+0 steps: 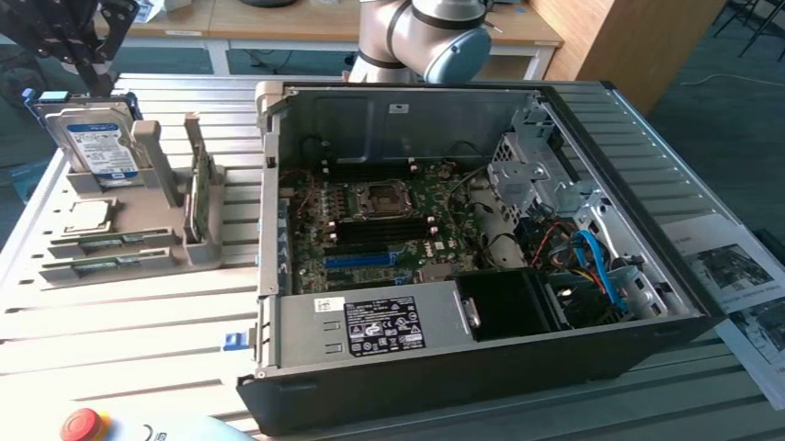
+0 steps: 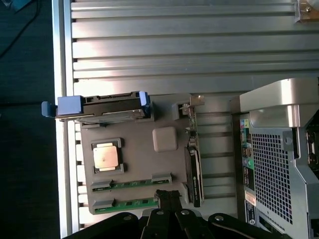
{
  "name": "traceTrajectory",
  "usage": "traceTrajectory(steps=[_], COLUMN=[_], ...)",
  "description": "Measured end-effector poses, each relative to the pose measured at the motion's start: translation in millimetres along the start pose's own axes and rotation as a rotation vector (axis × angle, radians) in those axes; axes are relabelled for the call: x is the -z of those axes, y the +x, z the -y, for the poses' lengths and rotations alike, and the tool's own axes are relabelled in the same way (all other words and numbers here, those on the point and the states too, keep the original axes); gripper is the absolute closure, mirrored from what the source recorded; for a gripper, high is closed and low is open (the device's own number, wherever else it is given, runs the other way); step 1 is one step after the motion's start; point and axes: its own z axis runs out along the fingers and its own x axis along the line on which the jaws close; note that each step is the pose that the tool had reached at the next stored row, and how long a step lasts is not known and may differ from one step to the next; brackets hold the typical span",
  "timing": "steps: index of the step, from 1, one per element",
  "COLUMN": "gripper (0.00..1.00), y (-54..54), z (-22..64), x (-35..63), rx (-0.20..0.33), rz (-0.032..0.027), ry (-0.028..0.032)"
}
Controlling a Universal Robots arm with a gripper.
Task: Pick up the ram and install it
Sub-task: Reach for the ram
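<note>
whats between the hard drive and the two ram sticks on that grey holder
The square silver processor chip, seated in its recess, lies between the hard drive and the ram sticks; the wrist view shows it plainly.

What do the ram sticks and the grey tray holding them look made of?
Ram sticks: thin green board with a dull finish, likely fibreglass circuit laminate, going by the colour and slim edge.
Tray: flat matte grey with shaped pockets, probably plastic, though painted metal is possible.
</note>
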Motion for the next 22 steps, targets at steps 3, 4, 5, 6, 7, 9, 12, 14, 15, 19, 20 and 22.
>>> traceTrajectory(steps=[3, 4, 5, 6, 7, 9, 12, 14, 15, 19, 20, 22], gripper=[0.9, 0.9, 0.9, 0.9, 0.9, 0.9, 0.9, 0.9, 0.9, 0.9, 0.9, 0.9], y=[4.5, 6.1, 7.6, 9.1, 10.6, 12.0, 12.0, 12.1, 12.1, 13.0, 13.3, 13.7], z=[0.3, 0.3, 0.4, 0.5, 0.6, 0.7, 0.7, 0.7, 0.7, 1.4, 2.0, 3.1], x=[0.1, 0.1, 0.1, 0.2, 0.2, 0.2, 0.3, 0.2, 0.2, 0.3, 0.3, 0.4], rx=[0.0, 0.0, 0.0, 0.0, 0.0, 0.0, 0.0, 0.0, 0.0, 0.0, 0.0, 0.0], rz=[0.0, 0.0, 0.0, 0.0001, 0.0001, 0.0, 0.0, 0.0, 0.0001, 0.0001, 0.0001, 0.0], ry=[0.0, 0.0001, 0.0, 0.0, 0.0, 0.0001, 0.0001, 0.0, 0.0, 0.0, 0.0, 0.0])
